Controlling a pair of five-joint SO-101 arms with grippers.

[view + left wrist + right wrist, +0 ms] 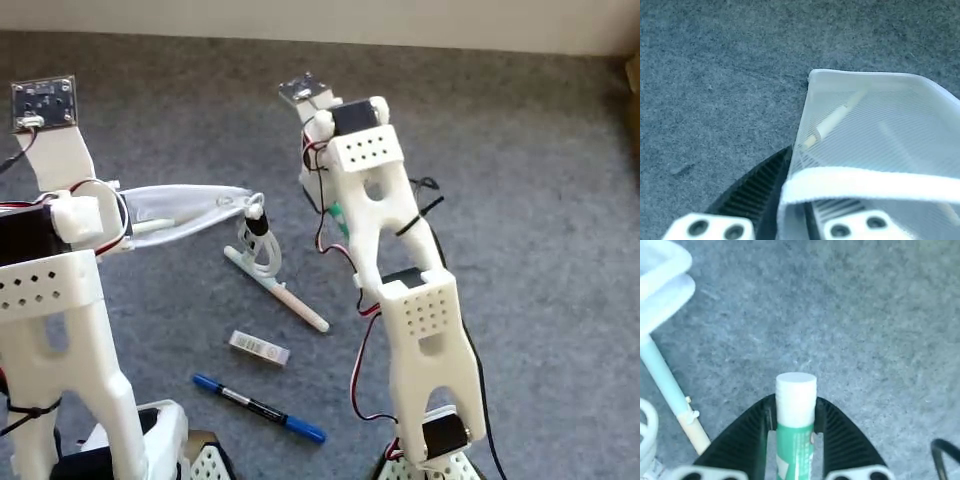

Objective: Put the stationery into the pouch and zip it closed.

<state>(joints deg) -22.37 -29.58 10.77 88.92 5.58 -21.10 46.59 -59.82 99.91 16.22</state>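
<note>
- We see the right pincer [796,407] closed narrowly on a green-and-white glue stick [796,440]. 1 black finger sits on each side, and the stick's white cap pokes out past the fingertips above the grey bench [880,315].
- In the high view the glue stick [338,214] shows as a green sliver under the right arm. It is a little beyond the far end of the white mesh pouch [190,213] and does not touch it.
- The left pincer [792,170] is clamped on the pouch, with the pouch's banded edge lying between the fingers and the mesh stretching away from them.
- Through the mesh we make out 1 pale stick-like item [832,121] inside the pouch. We cannot tell what it is.
- On the bench between the 2 arms lie a teal-and-beige pen [278,291], a white looped item [260,250], a small white block [259,347] and a blue pen [258,407]. The looped item touches the teal-and-beige pen just beside the pouch's tip. All 4 lie outside the pouch.
</note>
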